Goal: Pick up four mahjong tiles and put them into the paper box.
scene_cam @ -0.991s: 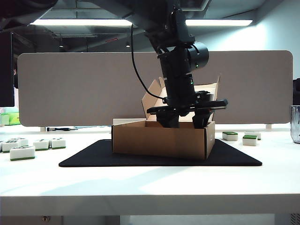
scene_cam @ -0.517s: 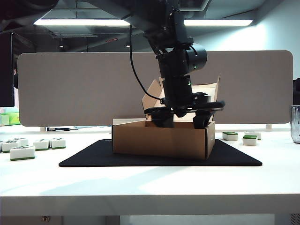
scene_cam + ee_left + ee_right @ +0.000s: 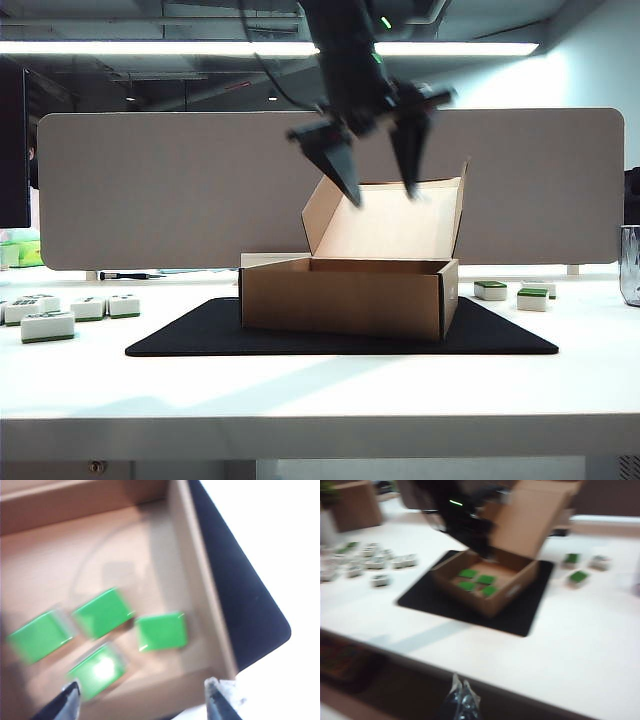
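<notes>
- The left pincer (image 3: 380, 185) hangs in the air above the open paper box (image 3: 345, 295), its two fingers spread wide with nothing between them; it is blurred in the exterior view.
- From the left wrist view the same fingertips (image 3: 67, 700) frame the box floor, well clear of it.
- Four mahjong tiles (image 3: 102, 612) lie green side up inside the box: three close together in a loose cluster and a fourth (image 3: 161, 631) just beside them, nearer one side wall.
- The box sits on a black mat (image 3: 200, 335) in the middle of the white worktop (image 3: 320, 400), its lid (image 3: 385, 220) standing up at the far side.
- The right pincer (image 3: 461, 700) is held on the near side, well apart from the box, and its fingers look pressed together, with nothing seen between them.
- More tiles (image 3: 48, 325) lie loose on the worktop to the left of the mat, some green edge down.
- Three further tiles (image 3: 532, 298) rest on the worktop to the right of the mat.
- A pale partition panel (image 3: 150, 190) runs along the far edge of the worktop.
</notes>
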`<state>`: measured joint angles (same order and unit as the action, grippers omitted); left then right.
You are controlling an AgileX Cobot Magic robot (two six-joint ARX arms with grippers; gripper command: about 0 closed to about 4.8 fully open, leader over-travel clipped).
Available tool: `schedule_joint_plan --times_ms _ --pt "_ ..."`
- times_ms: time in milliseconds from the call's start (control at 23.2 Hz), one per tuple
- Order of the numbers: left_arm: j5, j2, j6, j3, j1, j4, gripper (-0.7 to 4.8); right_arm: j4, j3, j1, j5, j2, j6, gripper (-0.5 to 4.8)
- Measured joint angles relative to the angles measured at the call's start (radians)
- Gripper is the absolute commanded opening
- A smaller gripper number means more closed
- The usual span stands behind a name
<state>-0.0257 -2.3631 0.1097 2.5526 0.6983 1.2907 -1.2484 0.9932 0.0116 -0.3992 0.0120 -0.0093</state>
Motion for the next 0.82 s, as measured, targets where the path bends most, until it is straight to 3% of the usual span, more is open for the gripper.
schedule_joint_plan --times_ms 86,259,431,517,603,819 --pt "0.002 0.058 -0.005 -0.001 -0.049 0.046 2.77 0.029 -0.042 0.0 0.063 0.0 -0.021 -0.01" --pt "0.003 0.19 -0.005 -0.005 -0.171 0.135 1.51 0.158 -0.169 0.0 0.062 0.0 -0.026 -0.01" --pt "0.004 0.353 -0.005 -0.085 -0.325 0.138 0.53 0.332 -0.311 0.0 0.06 -0.001 -0.026 -0.01" --pt "0.007 0.465 -0.005 -0.184 -0.401 0.138 0.44 0.438 -0.364 0.0 0.059 -0.001 -0.026 -0.01" --pt "0.006 0.566 -0.015 -0.278 -0.472 0.139 -0.06 0.507 -0.402 0.0 0.059 -0.001 -0.023 -0.01" --pt "0.01 0.762 -0.071 -0.526 -0.566 0.142 -0.06 0.655 -0.491 0.0 0.058 -0.001 -0.021 -0.01"
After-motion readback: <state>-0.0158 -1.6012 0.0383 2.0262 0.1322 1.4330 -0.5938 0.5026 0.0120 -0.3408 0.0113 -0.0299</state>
